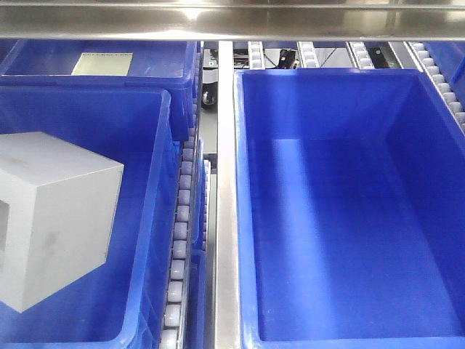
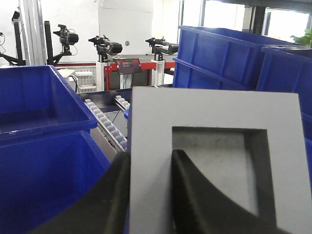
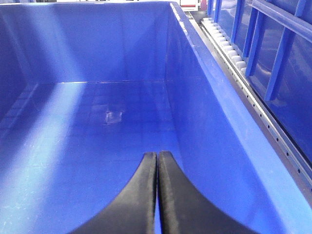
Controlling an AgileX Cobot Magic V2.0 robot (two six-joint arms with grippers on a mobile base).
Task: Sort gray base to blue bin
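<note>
Gray base (image 1: 54,218) hangs at the near left of the front view, inside the outline of the left blue bin (image 1: 87,93). It is tilted a little, with its recessed face turned left; I cannot tell whether it touches the bin floor. My left gripper (image 2: 151,163) is clamped on it. One black finger (image 2: 195,195) reaches into the square recess and the other lies on the outer face, so the two pinch the wall of the block between them. My right gripper (image 3: 157,161) hovers above the floor of the right blue bin (image 1: 327,71), fingers pressed together with nothing between them. A roller track (image 1: 180,218) and a steel rail (image 1: 225,218) run between the two bins.

I judge the block stiff, fairly light for its bulk, matte enough not to slide much, and not fragile. The recess wall is the sensible grip, since the whole cube looks too wide for the jaws. Pinched at one edge it may swing, so I would lower it gently before letting go.
</note>
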